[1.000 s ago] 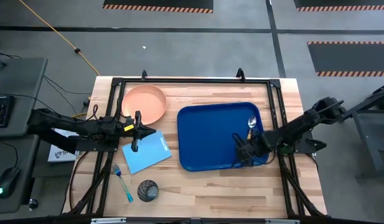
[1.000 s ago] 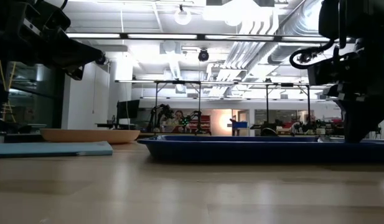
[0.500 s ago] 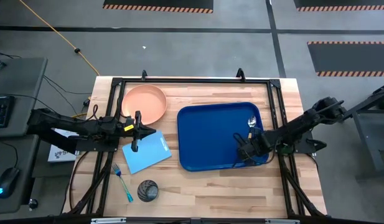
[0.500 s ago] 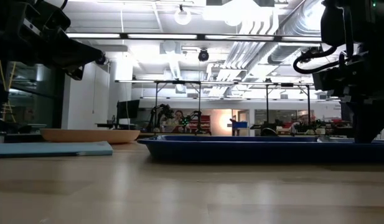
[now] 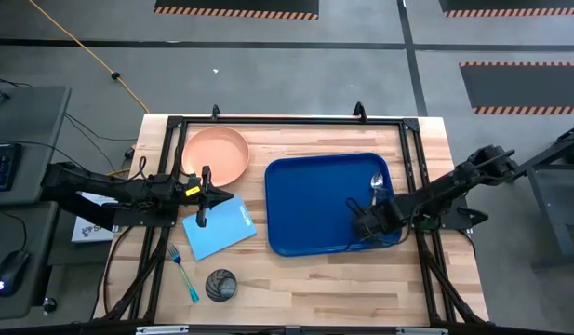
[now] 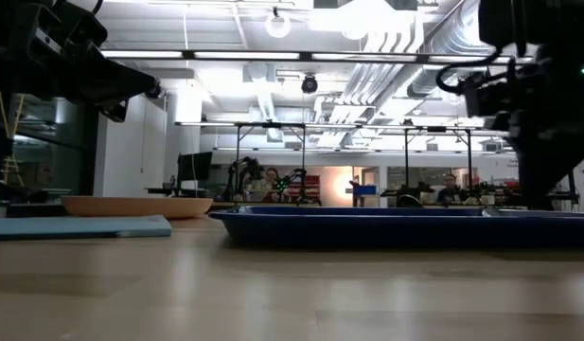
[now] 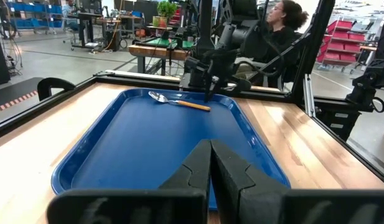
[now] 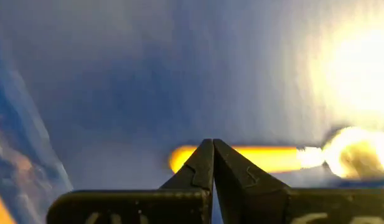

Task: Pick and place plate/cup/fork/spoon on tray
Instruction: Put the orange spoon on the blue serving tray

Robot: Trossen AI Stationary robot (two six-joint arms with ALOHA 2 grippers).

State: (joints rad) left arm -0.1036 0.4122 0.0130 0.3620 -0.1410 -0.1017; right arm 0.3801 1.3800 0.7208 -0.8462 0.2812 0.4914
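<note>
The dark blue tray (image 5: pixel 314 209) lies right of centre. The spoon (image 5: pixel 377 184), silver bowl and orange handle, lies in the tray's far right corner and also shows in the left wrist view (image 7: pixel 178 101). My right gripper (image 5: pixel 368 210) is shut, pointing down over the spoon's handle (image 8: pixel 260 158). The peach plate (image 5: pixel 215 155) rests on the table at the far left. The dark grey cup (image 5: pixel 221 284) and the blue-teal fork (image 5: pixel 182 270) lie near the front left. My left gripper (image 5: pixel 205 197) is shut and empty, over the light-blue sheet left of the tray. My right gripper's shut fingertips (image 7: pixel 208 93) stand right over the near end of the spoon's handle (image 7: pixel 198 106), coming from above. I cannot tell whether they touch it. The spoon lies flat on the tray floor.
A light-blue flat sheet (image 5: pixel 219 228) lies left of the tray, partly under my left gripper. A black frame (image 5: pixel 287 121) runs round the table top. People sit in the room beyond the table's right side (image 7: pixel 285 25).
My right gripper has risen a little over the tray, still shut. The spoon has stayed where it was.
</note>
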